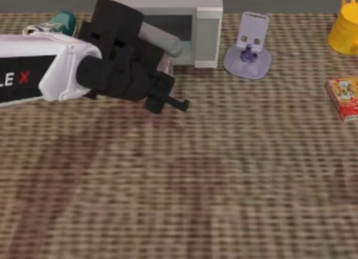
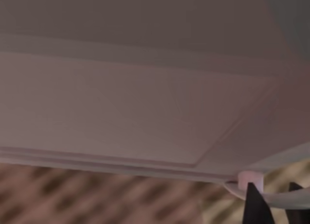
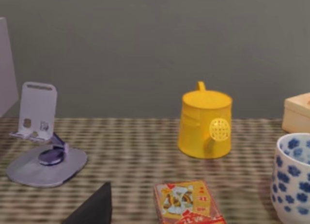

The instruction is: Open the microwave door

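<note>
Microwave door (image 2: 135,117): swung partly out; my left gripper (image 2: 271,204) straddles its handle tab (image 2: 251,179), fingers parted, for pulling.

At the table's (image 1: 224,186) far edge, left of centre, I have the microwave (image 1: 190,24). My left arm reaches in from the left and covers most of its front; the left gripper (image 1: 180,104) sits just before it, near the door (image 2: 126,112). A sneaker (image 1: 56,23) lies left of the microwave, behind my arm. The phone stand (image 1: 249,49) is just right of the microwave. Far right sits the watering can (image 1: 345,27), with a card box (image 1: 344,97) before it. The right wrist view also shows a cup (image 3: 294,178) and another box (image 3: 296,112) near the can.
</note>
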Robot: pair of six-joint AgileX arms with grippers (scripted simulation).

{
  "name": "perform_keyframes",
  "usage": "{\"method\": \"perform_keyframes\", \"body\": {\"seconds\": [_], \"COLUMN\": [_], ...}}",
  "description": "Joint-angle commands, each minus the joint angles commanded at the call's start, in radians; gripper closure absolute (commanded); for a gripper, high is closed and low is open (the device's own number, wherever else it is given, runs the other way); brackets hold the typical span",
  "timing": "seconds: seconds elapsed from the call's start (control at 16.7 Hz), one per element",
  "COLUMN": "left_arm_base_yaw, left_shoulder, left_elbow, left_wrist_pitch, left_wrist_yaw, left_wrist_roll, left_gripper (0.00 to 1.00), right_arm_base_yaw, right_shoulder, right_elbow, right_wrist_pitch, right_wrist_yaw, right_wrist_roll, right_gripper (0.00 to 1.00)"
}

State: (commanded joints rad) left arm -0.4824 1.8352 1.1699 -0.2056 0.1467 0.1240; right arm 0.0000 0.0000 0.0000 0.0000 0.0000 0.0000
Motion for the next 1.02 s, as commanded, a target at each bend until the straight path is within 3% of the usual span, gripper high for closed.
{"method": "perform_keyframes", "body": {"seconds": [0.24,1.02], "left_arm_base_yaw": [0.018,0.018], "left_shoulder": [-0.011,-0.011], "left_elbow": [-0.013,-0.013], "left_wrist_pitch": [-0.002,-0.002], "left_wrist_yaw": [0.024,0.024], "left_wrist_roll": [0.037,0.037], "left_gripper": [1.00,1.00], "right_arm_base_yaw": [0.000,0.000], "right_shoulder": [0.000,0.000], "right_elbow": [0.000,0.000], "right_wrist_pitch": [0.000,0.000], "right_wrist_yaw": [0.000,0.000], "right_wrist_roll": [0.000,0.000], "right_gripper": [0.00,0.00]}}
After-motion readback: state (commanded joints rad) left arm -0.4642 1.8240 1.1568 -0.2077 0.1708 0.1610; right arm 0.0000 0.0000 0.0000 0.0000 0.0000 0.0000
